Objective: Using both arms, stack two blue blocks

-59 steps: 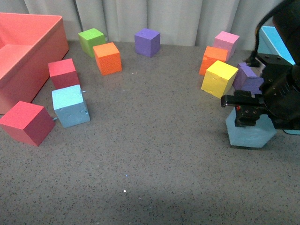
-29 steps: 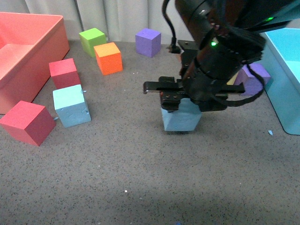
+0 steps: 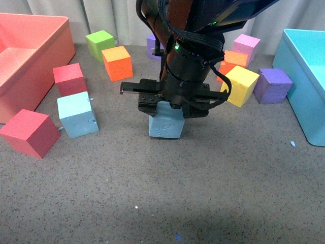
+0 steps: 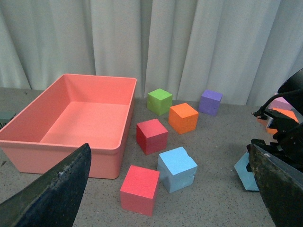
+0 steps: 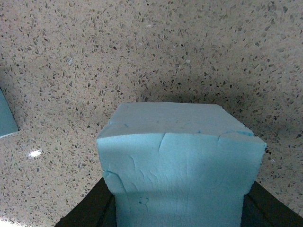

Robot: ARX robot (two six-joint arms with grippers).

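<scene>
Carefully set down the middle blue block [image 3: 165, 124], pinched in the right claw [image 3: 166, 108], then let go of it and back the right arm away.

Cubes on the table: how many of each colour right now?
blue cubes: 2
red cubes: 2
orange cubes: 2
purple cubes: 2
green cube: 1
yellow cube: 1
pink cube: 1
Total: 11
</scene>
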